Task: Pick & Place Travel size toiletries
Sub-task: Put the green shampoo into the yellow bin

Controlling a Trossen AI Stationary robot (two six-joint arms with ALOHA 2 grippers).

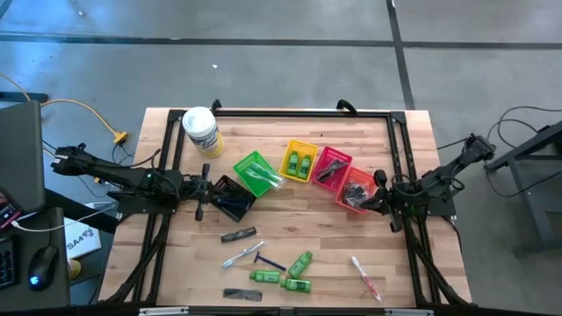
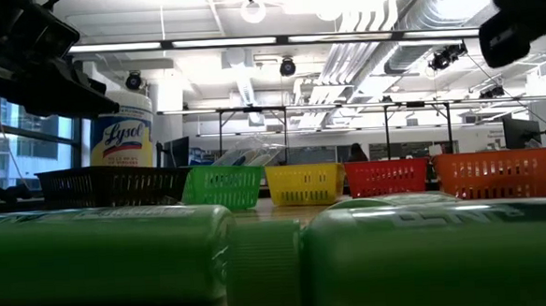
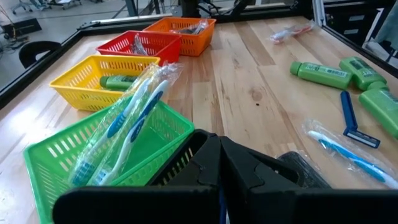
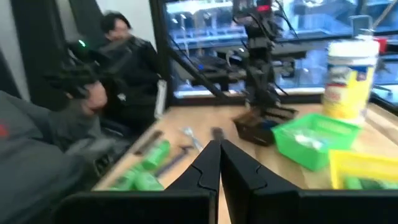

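Loose toiletries lie on the near part of the wooden table: three green bottles (image 1: pixel 297 284), a blue razor (image 1: pixel 268 261), two wrapped toothbrushes (image 1: pixel 239 256) (image 1: pixel 366 276), a black comb (image 1: pixel 242 294) and a dark bundle (image 1: pixel 239 234). Behind them stands a row of baskets: black (image 1: pixel 233 197), green (image 1: pixel 255 173) with toothbrushes (image 3: pixel 124 118), yellow (image 1: pixel 299 161) with green bottles, red (image 1: pixel 332 167) and orange (image 1: pixel 356 189) with dark items. My left gripper (image 1: pixel 207 188) (image 3: pixel 219 174) is shut beside the black basket. My right gripper (image 1: pixel 378 200) (image 4: pixel 219 165) is shut beside the orange basket. Both hold nothing.
A white-lidded tub (image 1: pixel 202 130) with a yellow label stands at the far left. A black frame (image 1: pixel 290 112) runs along the table's far edge and sides. A person (image 4: pixel 118 37) is beyond the table in the right wrist view. Bare wood lies between baskets and loose items.
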